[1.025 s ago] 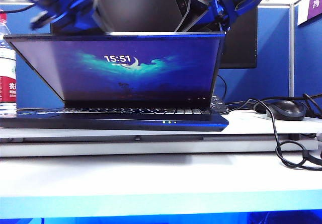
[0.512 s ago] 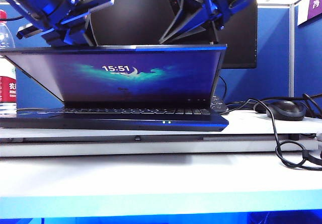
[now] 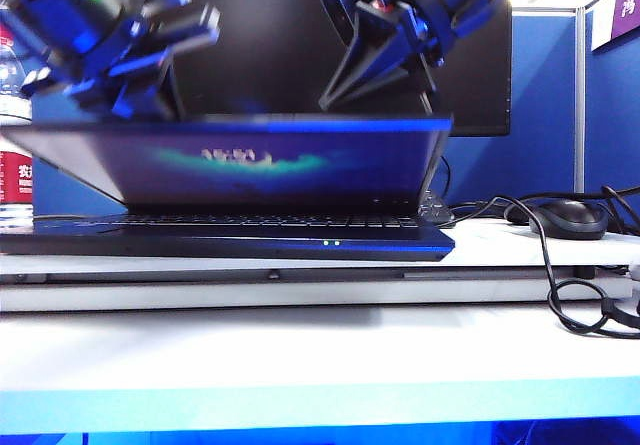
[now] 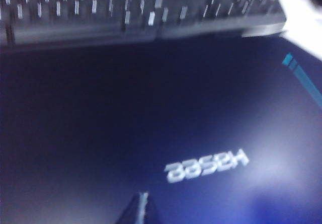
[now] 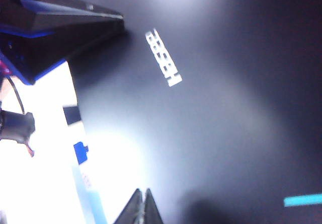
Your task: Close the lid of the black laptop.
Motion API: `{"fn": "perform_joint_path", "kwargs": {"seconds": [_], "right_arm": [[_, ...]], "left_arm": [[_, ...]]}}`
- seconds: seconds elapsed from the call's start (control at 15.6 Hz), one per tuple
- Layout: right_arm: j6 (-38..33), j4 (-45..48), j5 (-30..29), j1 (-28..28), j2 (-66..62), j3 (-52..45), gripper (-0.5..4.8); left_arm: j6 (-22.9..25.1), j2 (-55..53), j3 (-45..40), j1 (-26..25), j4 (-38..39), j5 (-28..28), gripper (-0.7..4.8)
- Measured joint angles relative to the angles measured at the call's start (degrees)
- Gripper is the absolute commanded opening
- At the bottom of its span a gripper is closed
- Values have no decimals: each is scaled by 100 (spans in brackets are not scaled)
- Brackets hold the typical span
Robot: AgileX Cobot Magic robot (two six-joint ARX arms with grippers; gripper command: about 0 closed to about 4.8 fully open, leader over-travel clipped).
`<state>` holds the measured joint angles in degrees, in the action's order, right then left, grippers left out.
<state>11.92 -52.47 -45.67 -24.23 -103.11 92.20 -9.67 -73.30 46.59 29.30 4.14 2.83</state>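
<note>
The black laptop (image 3: 230,241) sits open on the white desk, its lit lid (image 3: 250,165) leaning far forward over the keys. My left gripper rests on the lid's dark back, near its top edge; my right gripper is just clear of it. My left gripper (image 3: 130,95) is above the lid's left part and my right gripper (image 3: 340,93) is above its middle-right. In the left wrist view the shut left gripper (image 4: 141,210) lies against the lid (image 4: 151,123) below the mirrored logo. In the right wrist view the shut right gripper (image 5: 144,208) hovers just off the lid (image 5: 211,108). Neither holds anything.
A large black monitor (image 3: 300,35) stands right behind the laptop. A separate black keyboard (image 4: 141,7) lies past the lid. A water bottle (image 3: 12,165) stands at the left. A mouse (image 3: 568,217) and looping cables (image 3: 575,300) lie at the right.
The lid has swung further down toward the keyboard, its top edge dropping steadily. Both grippers have come down with it, only the left staying on its back.
</note>
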Motion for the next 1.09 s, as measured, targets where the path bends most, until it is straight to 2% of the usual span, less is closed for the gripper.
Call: {"fn": "perform_joint_path", "kwargs": {"seconds": [0.38,0.83,0.96,1.09], "right_arm": [[9,258,-15,-2,-2,-966,-5],[2,531,-42,-2,17,-1043,-5],[0,573,-39,0,203,-1047,-5],[-4,852,-42,0,789,-1045,-5]], "left_arm": [[0,-26,-136,0,42,0,-4],[-11,-4,-321,0,26,-39,-4],[-15,278,-321,0,-35,-120,-4],[-11,1047,-321,0,-232,-273,-4]]}}
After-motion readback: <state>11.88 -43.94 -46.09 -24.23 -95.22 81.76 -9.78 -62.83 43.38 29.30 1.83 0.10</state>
